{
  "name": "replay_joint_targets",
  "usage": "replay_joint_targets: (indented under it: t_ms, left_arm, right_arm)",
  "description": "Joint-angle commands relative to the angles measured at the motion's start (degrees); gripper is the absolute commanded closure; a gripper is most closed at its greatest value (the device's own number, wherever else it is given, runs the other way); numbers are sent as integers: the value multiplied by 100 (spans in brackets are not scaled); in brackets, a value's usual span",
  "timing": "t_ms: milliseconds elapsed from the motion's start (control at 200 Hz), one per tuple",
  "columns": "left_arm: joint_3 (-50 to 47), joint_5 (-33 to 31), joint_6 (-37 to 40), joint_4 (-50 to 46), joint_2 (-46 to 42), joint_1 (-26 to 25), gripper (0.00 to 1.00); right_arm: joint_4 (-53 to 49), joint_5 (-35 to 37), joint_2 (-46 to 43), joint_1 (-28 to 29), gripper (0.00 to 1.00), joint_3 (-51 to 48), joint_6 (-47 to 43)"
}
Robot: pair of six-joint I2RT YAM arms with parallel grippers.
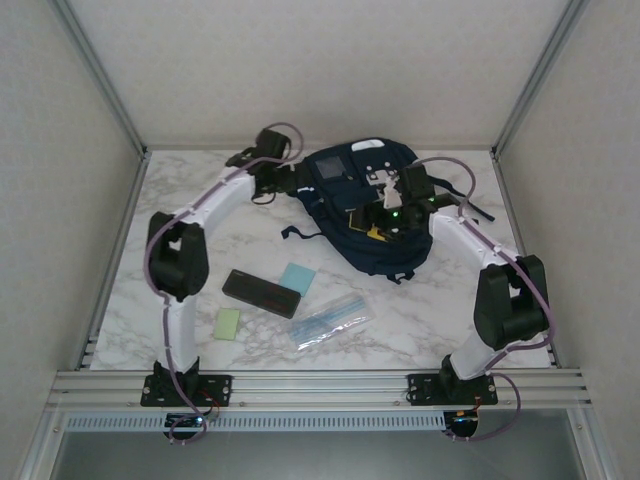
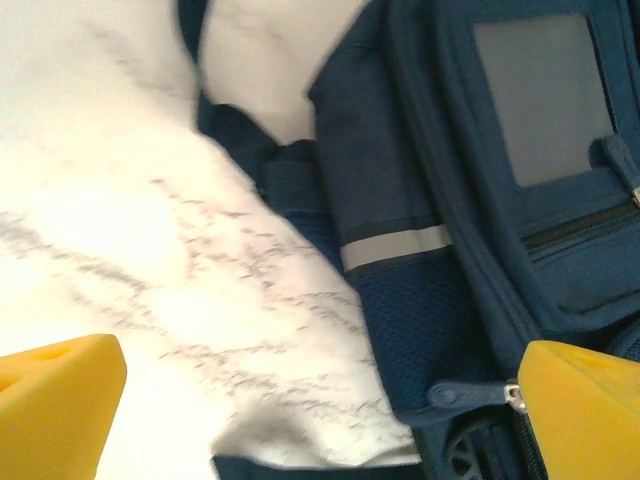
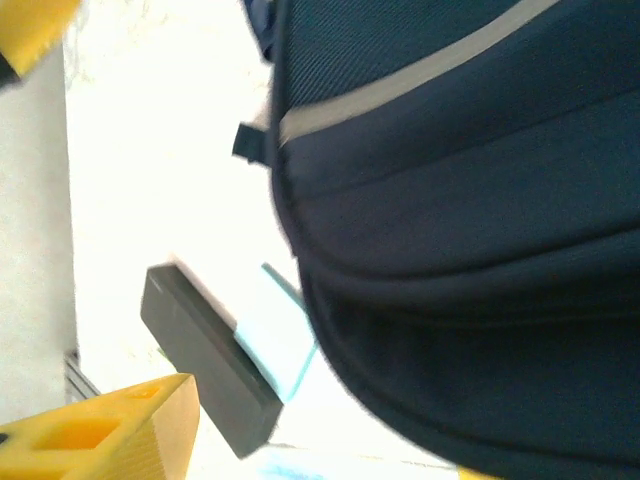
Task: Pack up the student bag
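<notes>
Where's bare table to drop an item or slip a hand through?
Free: table between pouch and right arm; also the patch bounded by left arm, bag and case. Crowded: case, blue card, green card and pouch cluster near centre; both arms flank the bag.

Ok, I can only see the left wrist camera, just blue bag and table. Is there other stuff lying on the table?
Observer: Yes. The top view shows a black case, a light blue pad, a green pad and a clear packet lying on the table, on the arms' side of the student bag.
Child: Where's the other claw?
Observer: The right claw is over the bag's near half, its yellow fingers apart with the bag's fabric between them.
</notes>
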Motion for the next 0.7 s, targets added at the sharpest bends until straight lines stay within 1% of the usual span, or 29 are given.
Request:
replay_joint_targets:
  t_ms: [0, 65, 120, 265, 290, 325, 380, 561, 696]
  left_arm:
    - [-718, 654, -506, 469, -732, 344, 0]
    - [-1080, 810, -570, 508, -972, 643, 0]
    - [-1353, 881, -576, 502, -1184, 856, 0]
    - [-1952, 913, -564, 509, -1712, 1314, 0]
    - [-2038, 941, -580, 518, -1793, 1389, 0]
    - [-2140, 972, -618, 540, -1898, 1479, 0]
    - [-2297, 1052, -681, 596, -2034, 1613, 0]
    - [-2588, 1183, -763, 664, -2312, 1814, 0]
    - [-2694, 1229, -786, 681, -2408, 1891, 0]
  right_arm:
    - [-158, 35, -224, 587, 33, 31, -992]
    - [-149, 168, -204, 1023, 30, 52, -1429]
    - [-162, 311, -119, 1359, 20, 120, -1711]
    - [-113, 678, 268, 2149, 17, 409, -2396]
    - [-103, 747, 362, 2216, 16, 488, -2446]
    - [-134, 822, 511, 2469, 9, 633, -2536]
    - [-266, 982, 786, 2703, 1, 921, -2692]
    - [-690, 1656, 1639, 3361, 1, 1837, -3220]
    - [-1118, 2041, 2341, 3735, 1, 2555, -3380]
